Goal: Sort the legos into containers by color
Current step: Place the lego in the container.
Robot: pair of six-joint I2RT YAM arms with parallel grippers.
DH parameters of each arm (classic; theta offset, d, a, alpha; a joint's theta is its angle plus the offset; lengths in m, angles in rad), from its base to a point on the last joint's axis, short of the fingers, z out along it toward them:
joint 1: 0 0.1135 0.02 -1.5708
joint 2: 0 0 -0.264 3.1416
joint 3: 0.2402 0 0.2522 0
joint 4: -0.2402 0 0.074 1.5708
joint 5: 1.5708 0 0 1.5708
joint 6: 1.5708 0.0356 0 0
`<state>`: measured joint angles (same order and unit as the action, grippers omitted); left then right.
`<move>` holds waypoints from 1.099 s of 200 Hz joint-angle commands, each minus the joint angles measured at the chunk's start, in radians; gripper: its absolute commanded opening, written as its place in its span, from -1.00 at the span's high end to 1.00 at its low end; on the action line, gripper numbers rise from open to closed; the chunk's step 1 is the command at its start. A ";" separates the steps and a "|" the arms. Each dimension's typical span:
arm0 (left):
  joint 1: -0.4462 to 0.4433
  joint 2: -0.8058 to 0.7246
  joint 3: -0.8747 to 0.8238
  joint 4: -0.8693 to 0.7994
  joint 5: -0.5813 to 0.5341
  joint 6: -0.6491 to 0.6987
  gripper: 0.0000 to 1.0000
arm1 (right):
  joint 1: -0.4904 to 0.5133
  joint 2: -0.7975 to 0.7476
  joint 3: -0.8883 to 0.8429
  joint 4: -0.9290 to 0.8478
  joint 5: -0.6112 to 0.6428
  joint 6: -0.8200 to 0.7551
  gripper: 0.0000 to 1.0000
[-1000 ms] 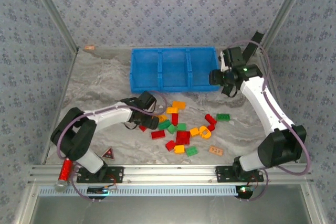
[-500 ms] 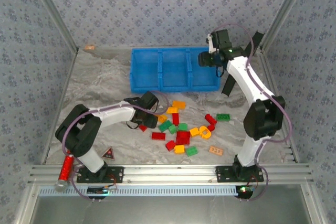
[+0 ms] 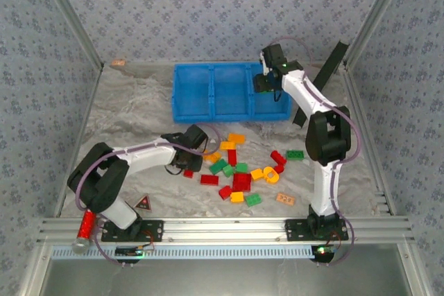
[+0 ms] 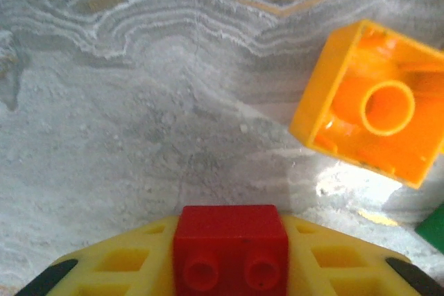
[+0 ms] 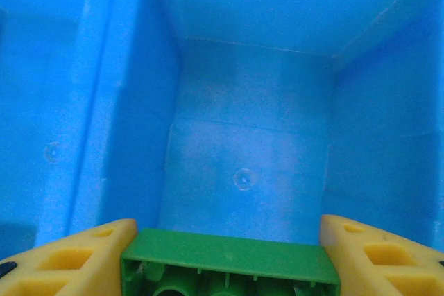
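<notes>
Right wrist view is showing us gripping a green brick [image 5: 229,260] by its short ends in the right gripper [image 5: 227,272]. Its hollow underside is facing the lens, and it is hanging over the right compartment [image 5: 243,171] of the tray [image 3: 208,116]. We judge it is being held there so that a release drops it straight onto that smooth, bare blue floor. The tray, glossy moulded plastic with thin dividing walls, is sitting at the middle of the bench's [image 3: 132,109] far edge.

The loose legos [image 3: 239,168] are lying scattered across the bench's middle, towards the near edge. At their left side the left gripper [image 3: 186,164] is pressing its yellow, ribbed fingers [image 4: 298,237] against both sides of a red brick [image 4: 230,244]. Two round studs are showing and no gap, so we are reading that as a grip taken low, ready for lifting. Near it an orange brick [image 4: 371,102] is lying upturned, its hollow and round inner tube showing. The bench top is looking grey, veined and gritty.
</notes>
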<state>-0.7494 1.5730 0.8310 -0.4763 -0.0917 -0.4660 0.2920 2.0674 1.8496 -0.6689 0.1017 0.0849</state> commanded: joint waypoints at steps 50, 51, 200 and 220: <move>-0.003 -0.102 0.234 -0.258 -0.045 0.066 0.38 | -0.016 0.087 0.002 0.029 -0.003 -0.010 -0.12; -0.002 -0.103 0.239 -0.259 -0.046 0.069 0.38 | -0.017 0.088 0.002 0.029 -0.004 -0.010 -0.12; 0.250 0.256 0.813 -0.170 -0.107 0.264 0.43 | -0.013 0.058 -0.044 0.013 -0.094 0.009 -0.70; 0.286 0.323 0.867 -0.160 -0.082 0.264 0.43 | -0.007 0.029 -0.063 0.011 -0.107 0.020 -0.69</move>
<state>-0.5011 1.8366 1.6165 -0.6476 -0.1837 -0.2245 0.2672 2.1574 1.8172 -0.6270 0.0372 0.1104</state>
